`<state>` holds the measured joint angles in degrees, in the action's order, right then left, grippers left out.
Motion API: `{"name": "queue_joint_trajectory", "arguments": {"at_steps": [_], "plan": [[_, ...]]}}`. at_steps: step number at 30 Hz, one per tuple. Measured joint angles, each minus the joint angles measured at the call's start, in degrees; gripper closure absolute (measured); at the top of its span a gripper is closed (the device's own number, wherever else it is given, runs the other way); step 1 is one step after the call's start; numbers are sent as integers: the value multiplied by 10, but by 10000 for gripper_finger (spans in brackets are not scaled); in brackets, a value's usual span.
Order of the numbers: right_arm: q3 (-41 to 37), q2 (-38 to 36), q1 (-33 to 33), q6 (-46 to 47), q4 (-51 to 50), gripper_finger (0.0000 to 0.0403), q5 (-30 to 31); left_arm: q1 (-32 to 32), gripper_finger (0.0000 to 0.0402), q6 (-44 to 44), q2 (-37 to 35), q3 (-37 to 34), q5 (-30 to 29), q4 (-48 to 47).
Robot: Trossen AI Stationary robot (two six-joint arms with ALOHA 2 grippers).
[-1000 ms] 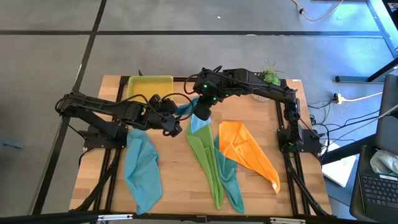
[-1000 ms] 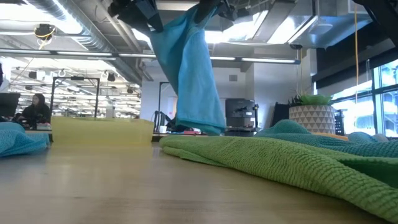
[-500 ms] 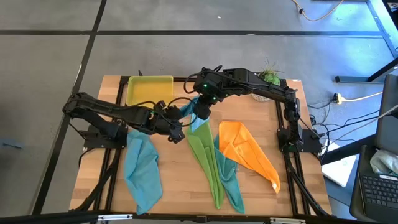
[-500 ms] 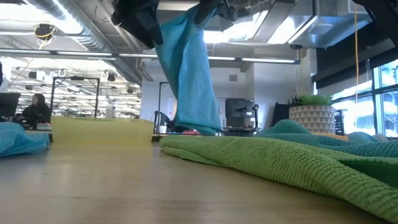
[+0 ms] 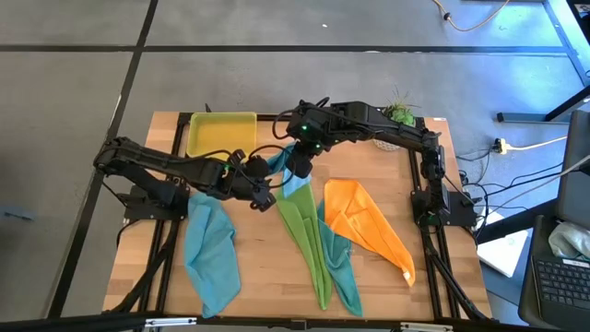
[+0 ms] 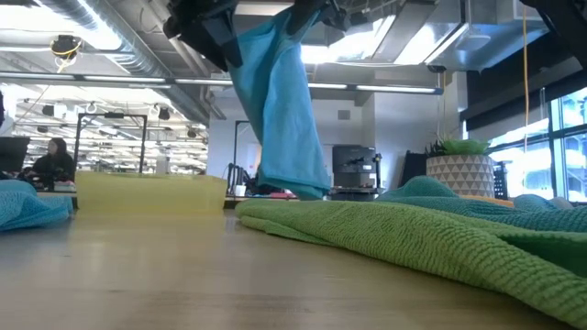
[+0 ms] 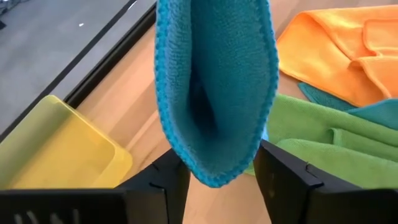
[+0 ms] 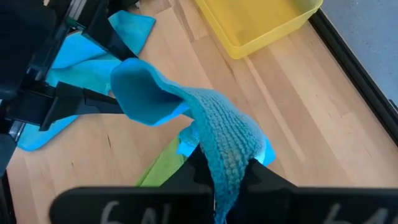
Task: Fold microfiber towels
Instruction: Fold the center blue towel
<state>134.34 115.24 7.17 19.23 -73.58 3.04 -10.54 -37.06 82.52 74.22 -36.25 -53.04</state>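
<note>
Left wrist view, blue towel (image 7: pixel 214 93) hanging between parted left claw (image 7: pixel 219 177), right claw (image 5: pixel 297 172) clenched on it.

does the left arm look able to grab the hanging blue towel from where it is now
Probably yes. The left pincer already has its open fingers either side of the blue towel, which hangs from the right pincer above the table. Nothing sits between them.

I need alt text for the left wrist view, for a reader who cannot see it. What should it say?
A hanging blue towel droops between the two dark fingers of the left pincer, which stand apart on either side of its lower edge. Behind it on the wooden table lie a yellow tray, a green towel and an orange towel.
</note>
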Motion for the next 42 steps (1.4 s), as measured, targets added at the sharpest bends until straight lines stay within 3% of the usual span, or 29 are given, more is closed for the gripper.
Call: {"name": "queue_joint_trajectory", "arguments": {"at_steps": [4,8,10,20,29,36,42], "plan": [[0,0,0,-1,0,395,4,-5,285,1,0,0,24,-10],[0,0,0,-1,-1,395,4,-12,372,4,0,0,28,-12],[0,0,0,-1,-1,395,4,-13,392,6,-7,0,28,-9],[0,0,1,-2,-8,395,5,-17,399,25,-63,0,25,-4],[0,0,2,-1,-8,395,6,-84,400,173,-128,0,27,48],[0,0,2,2,2,395,5,-92,391,327,-93,0,0,77],[0,0,2,13,3,395,5,-59,385,347,-58,0,-48,101]]}}
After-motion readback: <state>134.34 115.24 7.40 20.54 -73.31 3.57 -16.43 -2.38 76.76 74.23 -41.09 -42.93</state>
